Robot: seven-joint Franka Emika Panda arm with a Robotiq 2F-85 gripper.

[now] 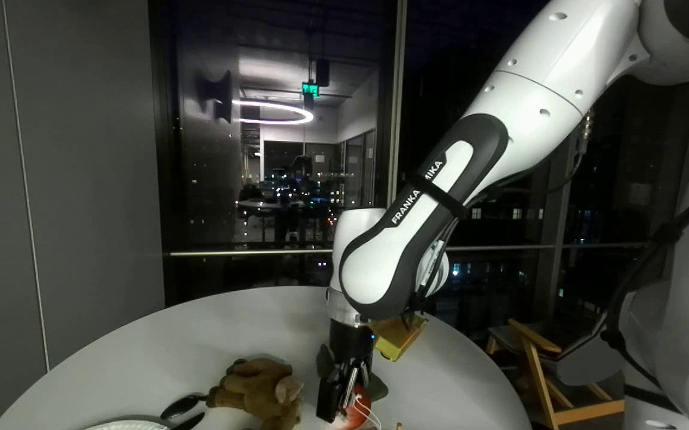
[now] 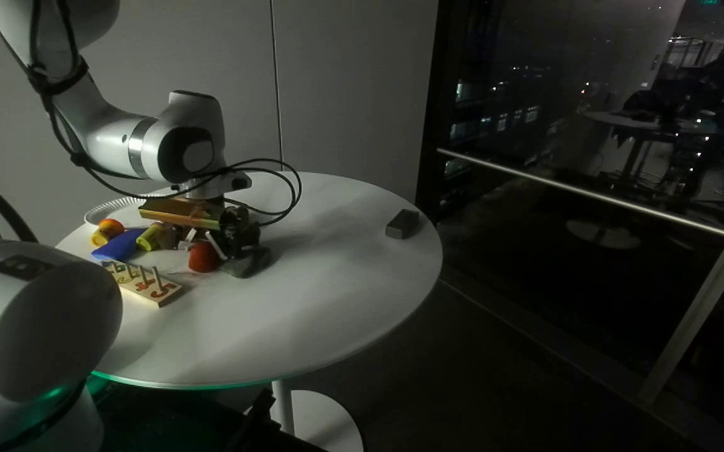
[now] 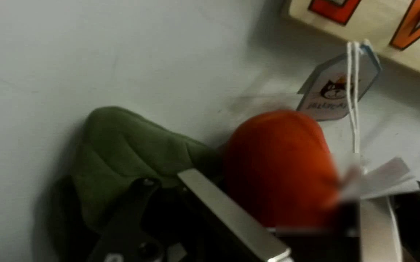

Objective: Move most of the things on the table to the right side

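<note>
In the wrist view my gripper (image 3: 281, 187) is part open around the red-and-white rounded piece (image 3: 275, 156), a soft red shape with a white string and paper tag. The picture is blurred there, and the piece's lower part is hidden between the fingers. Against its left side lies a green leaf-like soft thing (image 3: 130, 153), partly under a finger. An exterior view shows the brown furry lump (image 1: 261, 391) on the white round table (image 1: 159, 352), beside the gripper. The black spoon-like utensil (image 1: 183, 406) lies close to that lump.
A wooden number board (image 2: 142, 285) with pegs stands near the red piece. Beside it are a blue cloth-like thing (image 2: 120, 245), a yellow cylinder (image 2: 152, 237), an orange-yellow item (image 2: 108, 231) and a white plate (image 2: 95, 216). A dark grey block (image 2: 403, 224) sits by the table's far edge.
</note>
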